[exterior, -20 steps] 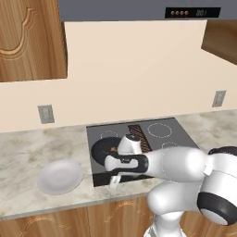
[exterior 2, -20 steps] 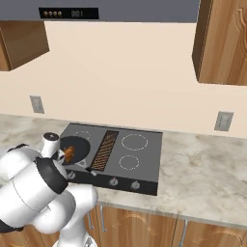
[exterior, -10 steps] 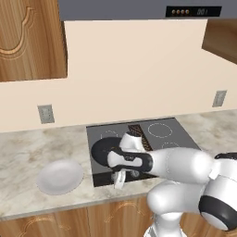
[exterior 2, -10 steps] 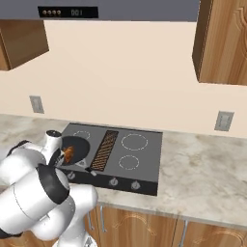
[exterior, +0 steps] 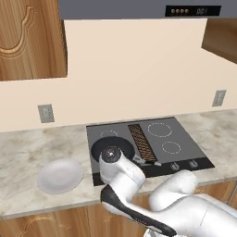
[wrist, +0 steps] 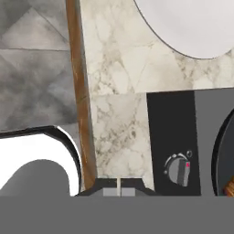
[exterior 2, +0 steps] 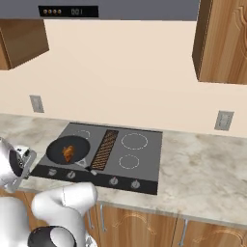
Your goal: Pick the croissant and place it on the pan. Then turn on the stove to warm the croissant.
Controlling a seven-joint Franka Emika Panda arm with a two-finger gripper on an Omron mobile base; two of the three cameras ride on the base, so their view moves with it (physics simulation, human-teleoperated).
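On the stove, the croissant sits in the pan; the gripper, jaws together, must next turn the nearest knob.

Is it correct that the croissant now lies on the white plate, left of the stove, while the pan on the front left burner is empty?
No. The croissant lies in the pan, as the right base view shows. The pan does sit on the stove's front left burner, and it is the white plate, left of the stove, that holds nothing.
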